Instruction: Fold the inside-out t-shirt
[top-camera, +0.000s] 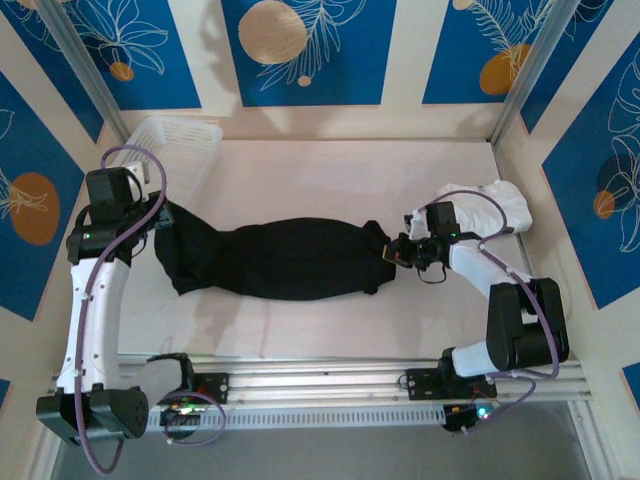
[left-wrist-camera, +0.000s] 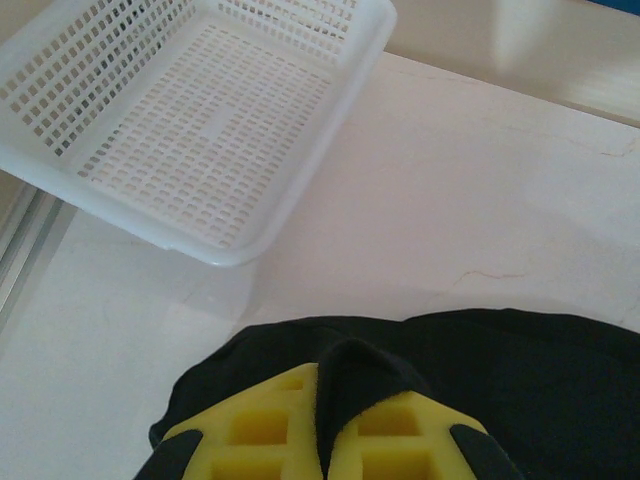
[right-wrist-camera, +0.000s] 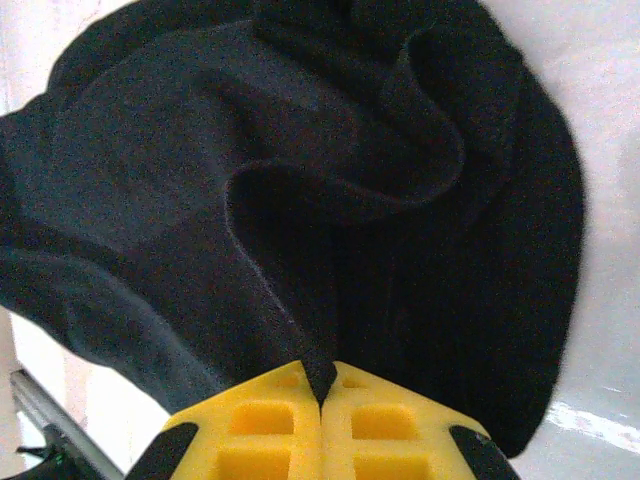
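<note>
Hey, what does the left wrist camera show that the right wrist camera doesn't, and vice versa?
Left wrist's extra: a white perforated basket at upper left, standing apart from the cloth. Right wrist's extra: the cloth bunched in deep folds, and what looks like a metal rail at lower left. Shared: the black t-shirt on the pale table, with the left tool and the right tool each shut on a pinch of it between yellow pads.

bright, even light, soft shadows; faint glare on the table (left-wrist-camera: 480, 200); the black t-shirt (top-camera: 290, 258) shows little detail.
</note>
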